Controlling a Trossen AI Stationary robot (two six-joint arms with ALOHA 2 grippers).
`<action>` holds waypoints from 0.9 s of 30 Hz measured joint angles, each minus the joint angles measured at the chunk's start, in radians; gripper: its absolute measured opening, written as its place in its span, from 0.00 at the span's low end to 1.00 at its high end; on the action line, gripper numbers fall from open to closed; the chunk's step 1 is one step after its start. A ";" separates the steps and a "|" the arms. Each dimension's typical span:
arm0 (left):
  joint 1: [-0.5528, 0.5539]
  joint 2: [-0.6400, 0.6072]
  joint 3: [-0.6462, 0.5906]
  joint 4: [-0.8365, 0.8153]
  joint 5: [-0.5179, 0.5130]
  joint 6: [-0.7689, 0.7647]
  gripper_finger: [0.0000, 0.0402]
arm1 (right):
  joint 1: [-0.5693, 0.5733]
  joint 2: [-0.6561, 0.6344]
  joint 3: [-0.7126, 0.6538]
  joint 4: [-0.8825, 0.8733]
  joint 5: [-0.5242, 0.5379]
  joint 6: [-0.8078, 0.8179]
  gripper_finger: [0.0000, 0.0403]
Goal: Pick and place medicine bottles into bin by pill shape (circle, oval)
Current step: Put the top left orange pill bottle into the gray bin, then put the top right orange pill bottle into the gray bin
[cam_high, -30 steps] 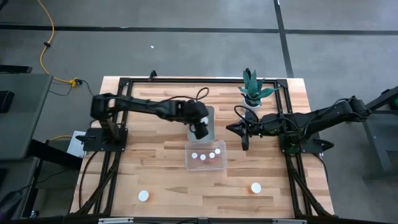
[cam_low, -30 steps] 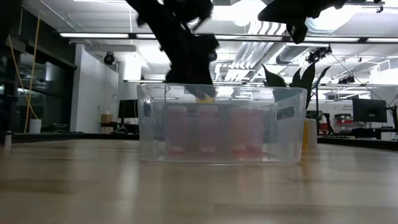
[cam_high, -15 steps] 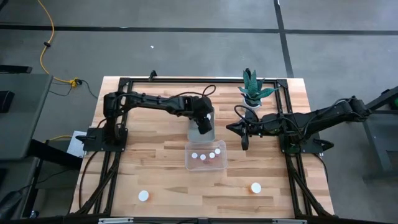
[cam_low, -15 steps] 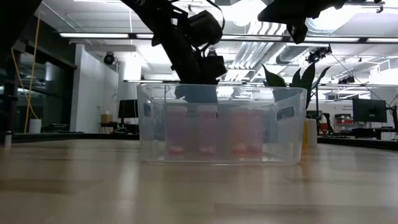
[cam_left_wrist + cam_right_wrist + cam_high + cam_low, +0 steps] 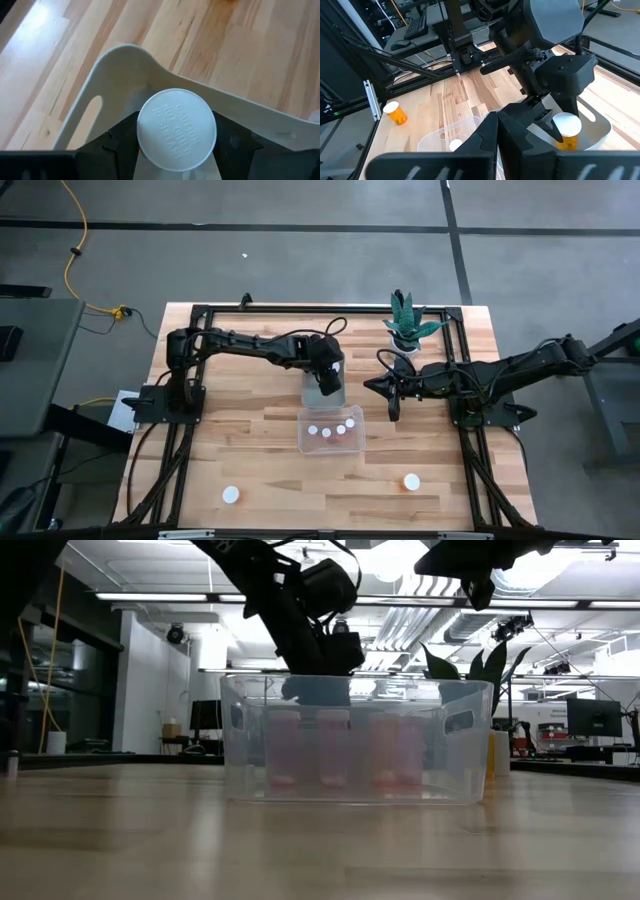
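My left gripper (image 5: 328, 377) hangs over the far grey bin (image 5: 308, 395) and is shut on a medicine bottle (image 5: 176, 129), orange with a white cap. The right wrist view also shows this bottle (image 5: 566, 131) over the bin's rim (image 5: 595, 127). The near clear bin (image 5: 302, 435) holds several bottles standing upright (image 5: 335, 748). Two more bottles stand on the table, at the near left (image 5: 232, 494) and the near right (image 5: 411, 481). My right gripper (image 5: 392, 402) is shut and empty, in the air to the right of the bins. My left gripper pinches the bottle's body just under its white cap (image 5: 176, 129), one dark finger (image 5: 122, 135) on each side. The fingers come from above, pointing down. The bottle is upright, cap up (image 5: 566, 122). Whether its bottom touches the bin floor is hidden.
A potted plant in a white pot (image 5: 405, 328) stands at the far right, close to my right arm. A black frame (image 5: 300, 308) runs round the table's edges. Bare wood lies between the two loose bottles along the near edge.
My left gripper has carried the bottle a little toward the table's far edge, ending over the far bin. It has stayed shut on the bottle and has been almost still for the last half second.
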 joint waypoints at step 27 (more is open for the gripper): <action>0.012 -0.040 0.001 -0.005 0.055 0.017 0.72 | 0.000 0.000 0.000 0.000 0.000 0.000 0.00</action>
